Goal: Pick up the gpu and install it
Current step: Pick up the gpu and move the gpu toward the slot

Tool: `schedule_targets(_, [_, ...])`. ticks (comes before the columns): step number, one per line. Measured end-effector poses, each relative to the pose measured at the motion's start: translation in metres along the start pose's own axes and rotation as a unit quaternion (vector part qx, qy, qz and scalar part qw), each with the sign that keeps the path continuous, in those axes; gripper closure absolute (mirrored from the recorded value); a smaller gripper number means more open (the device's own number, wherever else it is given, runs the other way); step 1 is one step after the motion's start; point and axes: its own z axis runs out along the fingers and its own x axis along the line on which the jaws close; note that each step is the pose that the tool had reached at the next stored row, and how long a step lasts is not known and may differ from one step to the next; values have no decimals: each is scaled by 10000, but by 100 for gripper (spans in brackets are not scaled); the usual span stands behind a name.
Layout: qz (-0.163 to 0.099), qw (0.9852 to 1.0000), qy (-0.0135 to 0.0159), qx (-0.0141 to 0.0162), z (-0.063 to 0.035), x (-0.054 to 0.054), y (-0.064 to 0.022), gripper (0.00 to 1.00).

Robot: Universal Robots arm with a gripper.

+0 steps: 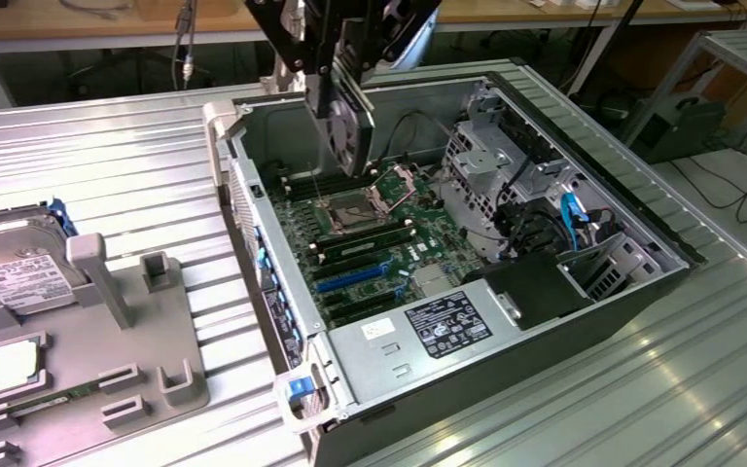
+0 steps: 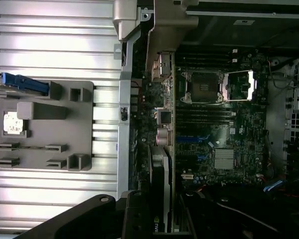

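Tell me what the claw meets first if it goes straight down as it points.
The gpu in the claw would probably reach the motherboard first, near the rear ends of the expansion slots; depth is unclear.

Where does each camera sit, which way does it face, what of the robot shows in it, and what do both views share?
Exterior view: off the arm, high and to one side, looking obliquely down at the open computer case; the gripper hangs at the top, holding the gpu over it.
Wrist view: on the wrist, looking down past the gripper's dark body and the gpu's edge into the case.
Shared: the case, the motherboard, the gpu, the grey tray.
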Motion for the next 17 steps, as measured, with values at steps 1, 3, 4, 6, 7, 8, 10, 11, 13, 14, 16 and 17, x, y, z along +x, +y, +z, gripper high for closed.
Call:
schedule_targets(1, [0,10000,0,0,0,-19,-1,72])
schedule_targets(3, [0,10000,0,0,0,-51,-2,72])
schedule_targets(4, [0,10000,0,0,1,-68,-2,72])
schedule_targets(6, [0,10000,-1,0,1,-95,-3,72])
schedule_targets(7, [0,10000,-3,0,2,-104,-3,72])
schedule_targets(8, [-1,10000,-16,1,2,-119,-5,72])
schedule_targets(10, [-2,10000,-60,1,5,-127,-5,72])
schedule_targets(11, [-4,10000,-83,2,7,-132,-4,72])
schedule_targets(13, [-5,9999,-115,5,7,-149,-4,72])
schedule_targets(14, [-6,9999,-116,5,7,-168,-5,72])
schedule_targets(16, [-5,9999,-117,4,8,-234,-8,72])
schedule_targets(17, [-5,9999,-117,4,8,-264,-9,72])
